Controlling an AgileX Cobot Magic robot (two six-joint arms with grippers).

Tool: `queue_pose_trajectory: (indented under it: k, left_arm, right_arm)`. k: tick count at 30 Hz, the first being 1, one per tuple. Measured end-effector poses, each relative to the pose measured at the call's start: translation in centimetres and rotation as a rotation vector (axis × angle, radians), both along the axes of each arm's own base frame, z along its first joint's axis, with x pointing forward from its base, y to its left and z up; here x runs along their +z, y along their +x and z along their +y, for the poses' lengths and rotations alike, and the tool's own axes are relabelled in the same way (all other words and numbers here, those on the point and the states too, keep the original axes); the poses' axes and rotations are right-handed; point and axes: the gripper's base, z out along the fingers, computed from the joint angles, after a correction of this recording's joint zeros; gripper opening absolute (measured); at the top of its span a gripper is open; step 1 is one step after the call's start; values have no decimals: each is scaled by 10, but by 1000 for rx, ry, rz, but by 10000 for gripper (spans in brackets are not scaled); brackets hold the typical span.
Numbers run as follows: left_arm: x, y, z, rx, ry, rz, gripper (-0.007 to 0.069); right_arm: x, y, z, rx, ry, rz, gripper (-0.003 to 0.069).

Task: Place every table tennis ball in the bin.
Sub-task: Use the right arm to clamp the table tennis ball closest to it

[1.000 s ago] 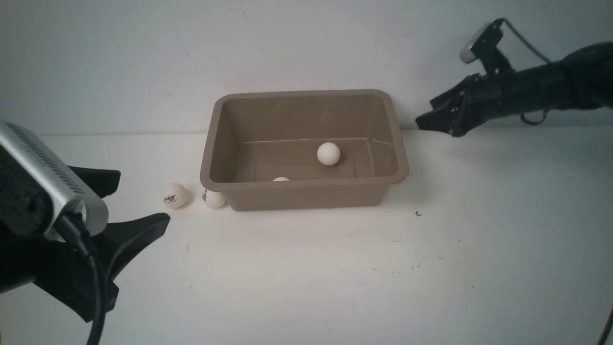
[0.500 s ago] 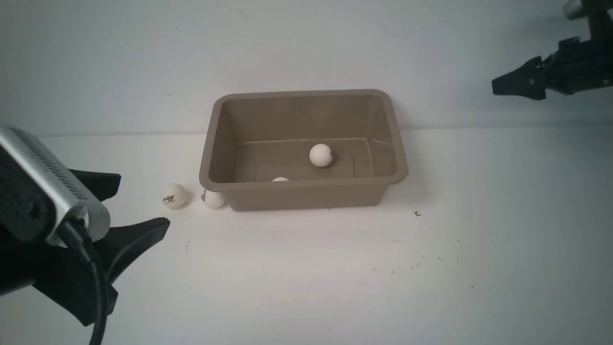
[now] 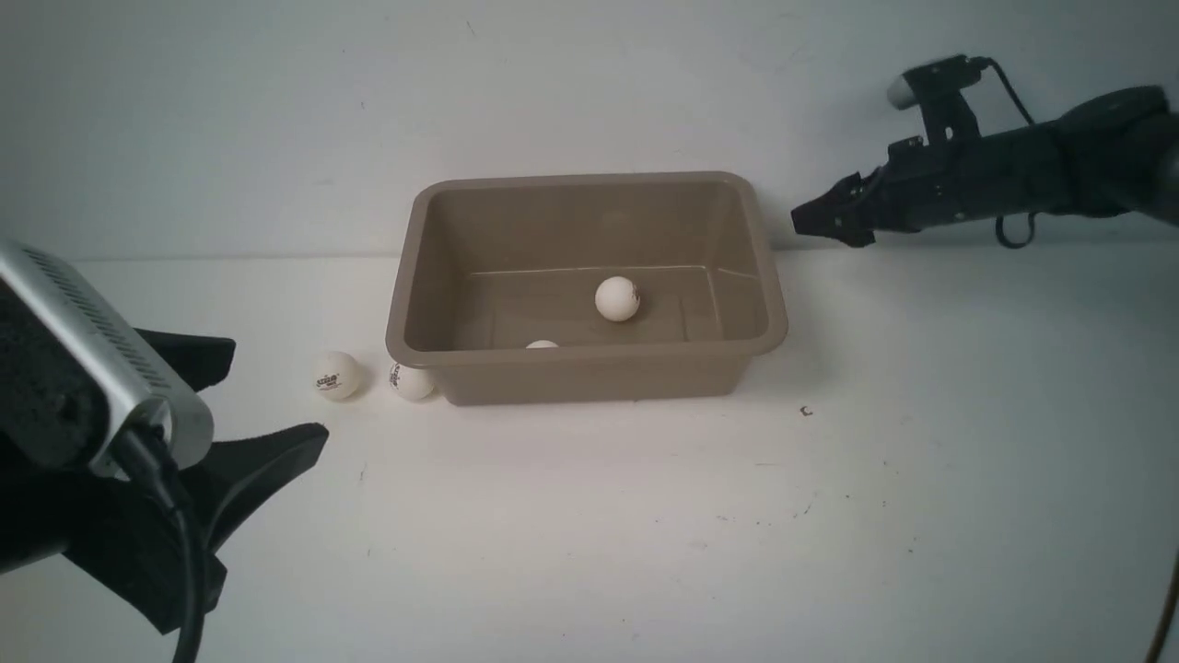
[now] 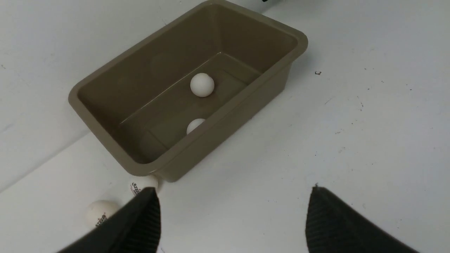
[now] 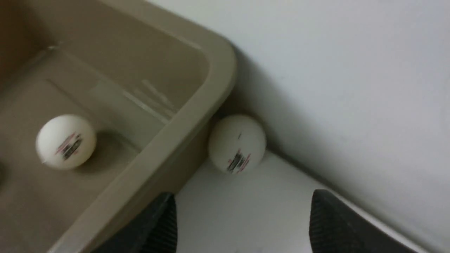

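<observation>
Two table tennis balls (image 3: 617, 299) already resting in bin (image 3: 589, 378); loose pair (image 3: 336, 375) on table (image 3: 645, 516) just left of it — hence left gripper (image 3: 276, 391) nearby, spread wide, empty; right gripper (image 5: 242, 195) parted, empty — aimed at fifth ball (image 5: 237, 143) wedged between bin corner and wall (image 5: 351, 70).

Jaws apart: left arm (image 3: 92, 543), right arm (image 3: 1013, 170).

Near ball (image 3: 542, 344) in bin (image 3: 589, 378) mostly hidden by its front wall; rt wrist view blurry.
</observation>
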Motion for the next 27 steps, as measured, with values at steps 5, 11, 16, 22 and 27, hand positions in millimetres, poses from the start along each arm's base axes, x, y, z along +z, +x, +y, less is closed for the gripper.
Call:
queue_pose_trajectory:
  k: [5,11,16,22,27]
  left_arm:
    - [0,0,0,-5,1,4,499]
    - [0,-1,0,-6,1,6,499]
    - [0,-1,0,-6,1,6,499]
    - [0,-1,0,-6,2,6,499]
    - [0,-1,0,-6,2,6,499]
  right_arm:
    - [-16,18,2,-39,49,-8,459]
    - [-28,27,5,-34,105,26,459]
    - [-28,28,7,-36,116,31,459]
    - [-48,28,25,-30,141,61,459]
    - [-51,29,36,-35,153,55,459]
